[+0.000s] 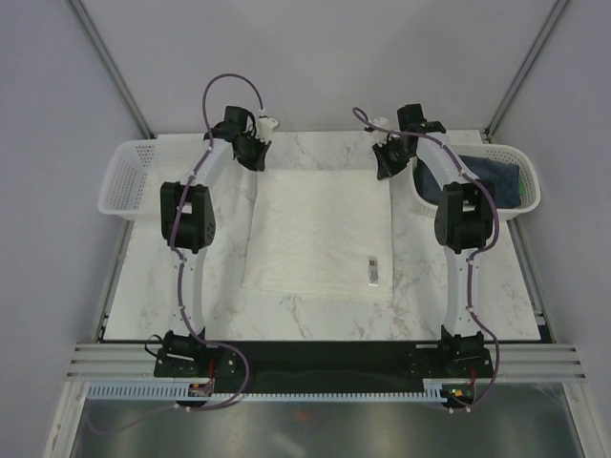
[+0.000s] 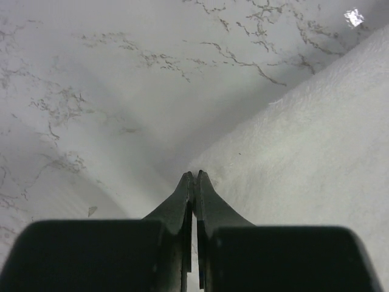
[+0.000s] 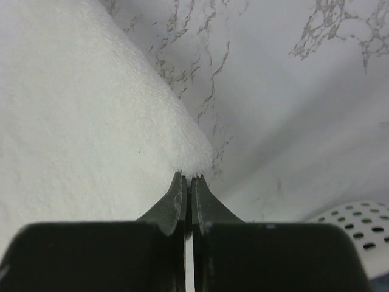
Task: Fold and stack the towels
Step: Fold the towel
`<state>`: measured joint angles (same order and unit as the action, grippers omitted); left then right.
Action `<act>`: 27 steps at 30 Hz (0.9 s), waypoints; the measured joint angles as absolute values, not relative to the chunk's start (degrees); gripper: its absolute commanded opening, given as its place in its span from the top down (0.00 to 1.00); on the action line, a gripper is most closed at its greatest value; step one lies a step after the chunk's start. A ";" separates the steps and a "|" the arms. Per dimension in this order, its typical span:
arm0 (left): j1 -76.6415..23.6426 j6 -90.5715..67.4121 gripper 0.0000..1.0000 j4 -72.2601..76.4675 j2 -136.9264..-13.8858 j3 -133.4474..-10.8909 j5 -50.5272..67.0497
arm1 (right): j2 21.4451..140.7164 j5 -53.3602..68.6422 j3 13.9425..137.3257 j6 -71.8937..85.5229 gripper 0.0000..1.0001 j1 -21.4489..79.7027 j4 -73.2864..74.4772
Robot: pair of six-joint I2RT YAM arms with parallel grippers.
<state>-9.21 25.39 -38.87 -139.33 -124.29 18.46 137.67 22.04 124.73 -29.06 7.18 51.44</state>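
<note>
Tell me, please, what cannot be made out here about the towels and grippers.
Wrist views: whether the shut left gripper and right gripper pinch corners of the cream towel; the closed jaws hide the contact.
Top view: navy towel in the right basket, partly hidden by the right arm and basket wall.
Top view: label on the cream towel, too small to read.

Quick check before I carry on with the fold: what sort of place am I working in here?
Likely a lab test cell, not a home: plain walls on metal frame posts, a marble-patterned table, white mesh baskets beside the cream towel.
</note>
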 measured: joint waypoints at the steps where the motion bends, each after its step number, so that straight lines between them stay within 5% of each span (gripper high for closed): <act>1: -9.28 25.12 0.98 -38.85 -138.06 -123.17 18.41 | 135.31 22.00 122.48 -28.56 1.00 7.22 50.33; 20: -14.55 17.15 0.98 -17.67 -92.38 -70.83 8.73 | 92.12 12.10 73.08 -14.63 1.00 11.51 29.63; 27: -17.67 12.67 0.98 -12.78 -82.76 -60.34 3.14 | 78.04 7.11 60.34 -4.54 1.00 15.49 25.98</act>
